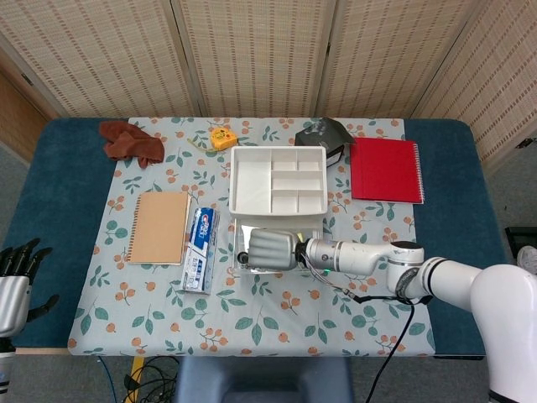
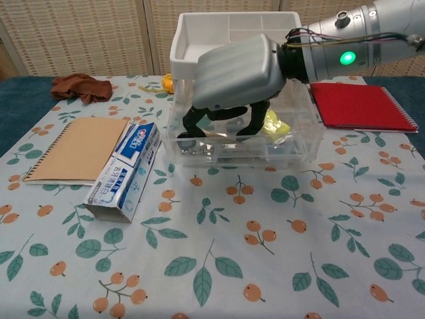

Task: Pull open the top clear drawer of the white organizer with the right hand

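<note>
Lowering curled fingers into the open clear plastic drawer at the near face of the white compartmented organizer, mid-desk, the right hand risks slipping off, or dragging the light organizer toward the boxed toothpaste.

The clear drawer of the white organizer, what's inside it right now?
Inside the clear drawer a yellow packet and some small dark bits show through the front. The right hand covers the middle, so the rest cannot be made out.
</note>
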Motion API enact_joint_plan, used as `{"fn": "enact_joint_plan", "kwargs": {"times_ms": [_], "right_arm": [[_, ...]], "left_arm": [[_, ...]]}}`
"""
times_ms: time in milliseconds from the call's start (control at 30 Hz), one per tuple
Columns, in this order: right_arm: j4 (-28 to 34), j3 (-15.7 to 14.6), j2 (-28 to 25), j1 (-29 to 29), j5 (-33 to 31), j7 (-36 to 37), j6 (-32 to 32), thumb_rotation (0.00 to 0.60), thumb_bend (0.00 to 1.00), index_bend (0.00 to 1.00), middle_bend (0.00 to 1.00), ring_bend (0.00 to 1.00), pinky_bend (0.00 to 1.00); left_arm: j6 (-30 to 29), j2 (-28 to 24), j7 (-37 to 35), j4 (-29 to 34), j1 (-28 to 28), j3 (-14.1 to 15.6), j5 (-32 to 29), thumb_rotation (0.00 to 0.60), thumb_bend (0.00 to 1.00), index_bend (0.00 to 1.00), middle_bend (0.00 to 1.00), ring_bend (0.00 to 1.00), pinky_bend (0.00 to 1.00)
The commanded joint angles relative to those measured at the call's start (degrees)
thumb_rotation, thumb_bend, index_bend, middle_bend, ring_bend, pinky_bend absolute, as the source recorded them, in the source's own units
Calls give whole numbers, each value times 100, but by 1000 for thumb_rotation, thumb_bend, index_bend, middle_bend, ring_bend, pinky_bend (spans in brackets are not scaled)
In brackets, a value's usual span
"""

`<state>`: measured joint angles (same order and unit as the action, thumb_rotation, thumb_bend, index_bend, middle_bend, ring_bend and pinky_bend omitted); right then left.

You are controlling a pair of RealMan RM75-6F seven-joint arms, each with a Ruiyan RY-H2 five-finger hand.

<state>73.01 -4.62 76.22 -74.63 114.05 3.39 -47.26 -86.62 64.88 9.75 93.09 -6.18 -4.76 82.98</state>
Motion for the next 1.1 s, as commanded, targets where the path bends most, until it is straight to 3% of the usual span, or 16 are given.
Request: {"fn": "enact_joint_plan", "kwargs": {"times_ms": [33,333,700,1100], "right_arm": [[-32,-34,30,-17,10,-4,-7,600,266,406,832,950,1000],[-152,-113,102,-30,-2,46,-135,600,289,419,832,950,1000],[-208,-191,98,10,-58,-29,-198,600,375,550,832,950,1000],[-232,-200,125,85,-166,-159,-234,600,394,644,833,950,1000]], "left_arm": [[-5,2,2,-5,2,-5,-5,600,151,195,123,134,106],[-2,-6,-2,-5,7,-5,-11,600,151,195,123,134,106],[10,3,3,-6,-9,-9,8,600,151,195,123,134,106],[22,14,-5,-25,-14,-4,13,600,151,195,123,135,106]]}}
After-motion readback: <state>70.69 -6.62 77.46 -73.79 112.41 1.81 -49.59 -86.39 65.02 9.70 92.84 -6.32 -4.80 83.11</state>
